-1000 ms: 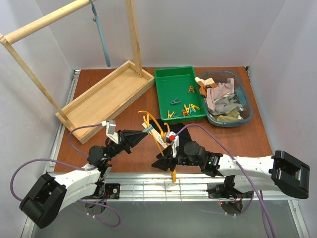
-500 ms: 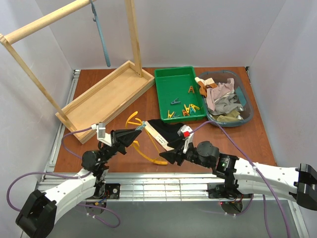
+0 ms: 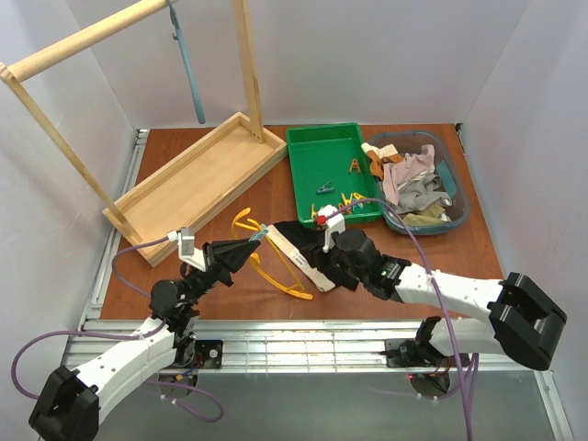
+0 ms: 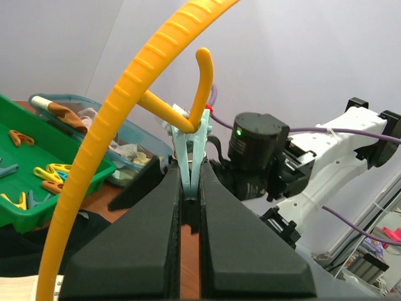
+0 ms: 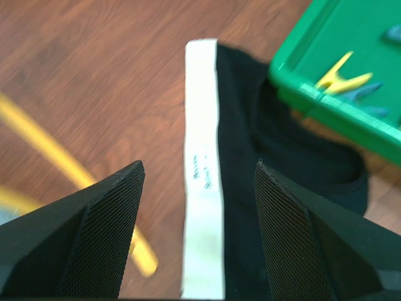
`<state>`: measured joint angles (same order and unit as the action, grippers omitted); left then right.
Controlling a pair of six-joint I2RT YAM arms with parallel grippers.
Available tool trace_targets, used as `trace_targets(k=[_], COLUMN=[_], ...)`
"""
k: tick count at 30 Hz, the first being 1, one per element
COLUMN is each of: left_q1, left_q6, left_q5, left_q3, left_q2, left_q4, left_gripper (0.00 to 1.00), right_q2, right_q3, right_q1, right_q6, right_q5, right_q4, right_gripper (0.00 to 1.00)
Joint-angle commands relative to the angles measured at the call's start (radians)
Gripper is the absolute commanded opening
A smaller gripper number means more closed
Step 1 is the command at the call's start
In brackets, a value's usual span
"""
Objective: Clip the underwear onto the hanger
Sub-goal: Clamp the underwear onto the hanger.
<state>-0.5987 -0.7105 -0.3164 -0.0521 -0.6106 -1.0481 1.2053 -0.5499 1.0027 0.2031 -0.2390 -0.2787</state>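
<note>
Brown tabletop [image 3: 459,248]: right gripper [image 5: 198,164] hangs spread over the waistband [image 5: 203,188] of the underwear [image 5: 282,157] (long axis top-to-bottom, wrist view); left gripper [image 4: 190,188] pinches the peg [image 4: 190,150] on the hanger [image 4: 125,94].

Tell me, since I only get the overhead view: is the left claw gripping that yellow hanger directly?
Observer: No. The left wrist view shows the left gripper shut on a pale blue clothespin, and the clothespin's tip pinches the hanger.
Operator: And the other arm, does it hold the underwear?
Observer: No. In the right wrist view the right gripper is open, with one finger on either side of the white waistband of the black underwear.
Operator: Anything on that band?
Observer: Small dark print, too blurred to read.
</note>
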Motion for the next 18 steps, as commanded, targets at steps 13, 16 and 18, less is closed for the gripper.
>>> trace_targets(k=[13, 16, 18], left_q1=[-0.003, -0.003, -0.003], left_q6=[0.008, 0.008, 0.008], left_q5=[-0.004, -0.001, -0.003], left_q3=[0.301, 0.302, 0.301], left_q2=[0.049, 0.045, 0.038], left_q4=[0.086, 0.085, 0.079], left_gripper=[0.0, 0.0, 0.0], right_q2=[0.505, 0.609, 0.651], right_q3=[-0.389, -0.461, -0.487], right_q1=[-0.18, -0.203, -0.208], right_q6=[-0.176, -0.185, -0.2], right_q5=[0.421, 0.469, 0.475], right_q4=[-0.142, -0.136, -0.122], right_gripper=[0.61, 0.61, 0.62])
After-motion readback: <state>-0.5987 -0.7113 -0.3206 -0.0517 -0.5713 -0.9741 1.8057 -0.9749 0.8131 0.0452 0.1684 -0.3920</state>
